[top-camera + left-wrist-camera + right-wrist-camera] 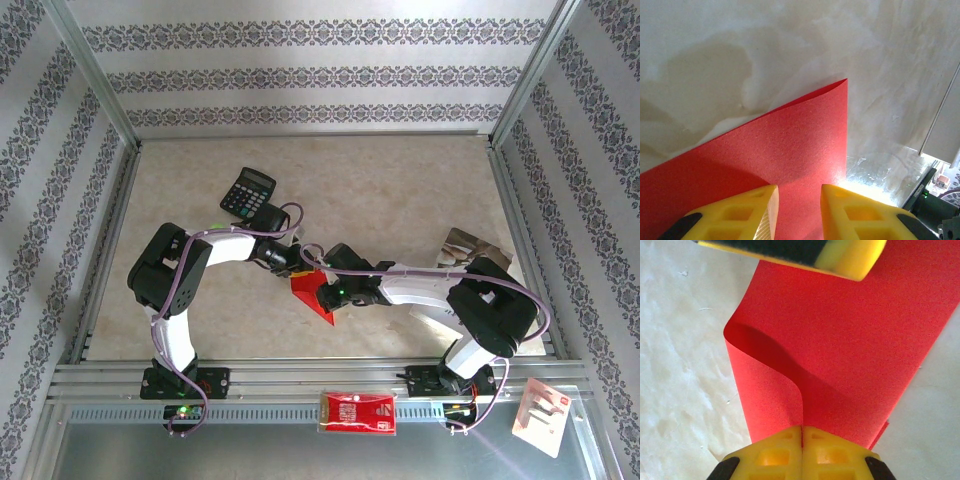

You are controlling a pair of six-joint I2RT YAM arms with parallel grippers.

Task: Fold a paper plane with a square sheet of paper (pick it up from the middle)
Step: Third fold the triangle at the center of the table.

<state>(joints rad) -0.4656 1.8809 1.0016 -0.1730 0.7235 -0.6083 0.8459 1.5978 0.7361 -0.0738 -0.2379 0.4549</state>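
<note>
- Because the red paper [310, 297] is thin and light, it will bend, curl and slide easily on the smooth table [400, 180]. I judge it is best taken by an edge or a raised fold, never flat from above.
- Top view: the paper lies a little toward 6 o'clock of the table's middle, between the two arms. The left gripper [296, 270] stands at its 11 o'clock edge and the right gripper [326, 287] at its 3 o'clock edge. A calculator [248, 192] sits well apart at 11 o'clock, and a booklet [468, 248] lies out at 3 o'clock.
- Left wrist view: the left gripper's yellow fingers [742, 215] stand apart with a clear gap. The paper runs under them, one corner pointing to 1 o'clock and lifted slightly off the table. Nothing is pinched here, and I cannot tell whether the tips touch the paper.
- Right wrist view: the right gripper's fingers [772, 452] are pressed together at 6 o'clock, clamped on an edge of the paper that curls up from 9 o'clock into the seam. A finger of the left gripper crosses the paper at 12 o'clock.
- Handling: the curl is soft and not yet creased. A hard pull could tear or wrinkle it, so the grip should stay near the edge while the rest is held flat.
</note>
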